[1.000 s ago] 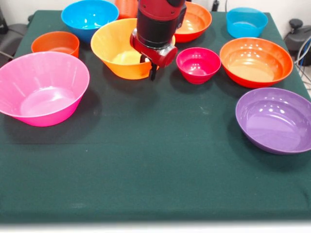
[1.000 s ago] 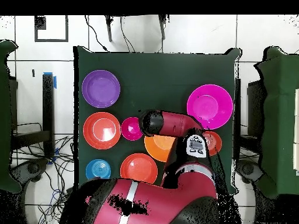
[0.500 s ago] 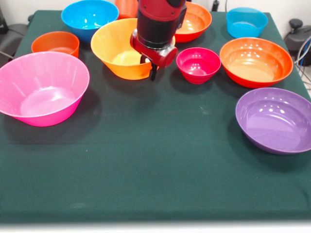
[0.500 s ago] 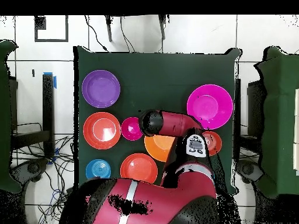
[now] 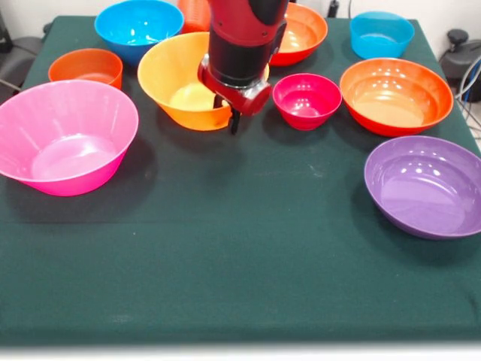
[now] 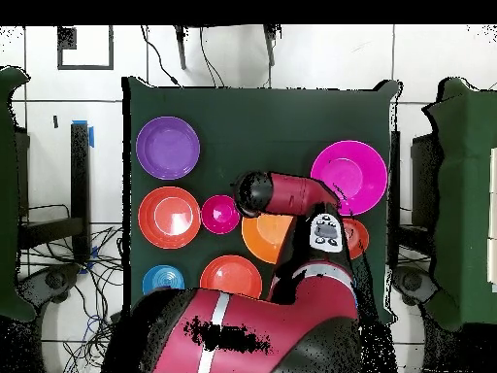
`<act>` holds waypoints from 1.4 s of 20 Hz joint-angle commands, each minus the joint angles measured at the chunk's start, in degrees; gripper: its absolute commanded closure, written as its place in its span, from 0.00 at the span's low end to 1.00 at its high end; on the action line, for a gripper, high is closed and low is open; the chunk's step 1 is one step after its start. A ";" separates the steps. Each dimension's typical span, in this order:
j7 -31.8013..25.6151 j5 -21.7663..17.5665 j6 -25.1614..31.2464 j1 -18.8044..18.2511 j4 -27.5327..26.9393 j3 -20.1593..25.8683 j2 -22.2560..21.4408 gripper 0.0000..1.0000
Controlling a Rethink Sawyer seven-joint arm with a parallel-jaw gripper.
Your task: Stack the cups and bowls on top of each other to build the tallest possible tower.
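Gripper (image 5: 234,120) low at the near rim of the yellow-orange bowl (image 5: 180,86), fingers apparently pinched on that rim wall, one dark tip showing outside; bowl looks level, base flat on the green cloth (image 5: 240,248). Bowl sits mid-table toward the back, mouth up and level, no long axis to speak of, round and flared. Judged light, stiff, glossy plastic, likely slippery; the thin rim is the only sensible hold. Small magenta bowl (image 5: 306,100) just beside the gripper, large pink bowl (image 5: 66,135) near on the other side. Orange-red bowl (image 5: 396,95), purple bowl (image 5: 425,185) and blue bowl (image 5: 138,26) stand apart, all upright. No stacking yet.
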 commanded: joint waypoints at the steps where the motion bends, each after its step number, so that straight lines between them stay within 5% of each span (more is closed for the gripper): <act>1: -5.78 -2.42 5.84 1.21 -20.26 6.71 8.80 1.00; 28: 1.10 0.42 21.36 6.57 -42.57 5.09 18.31 1.00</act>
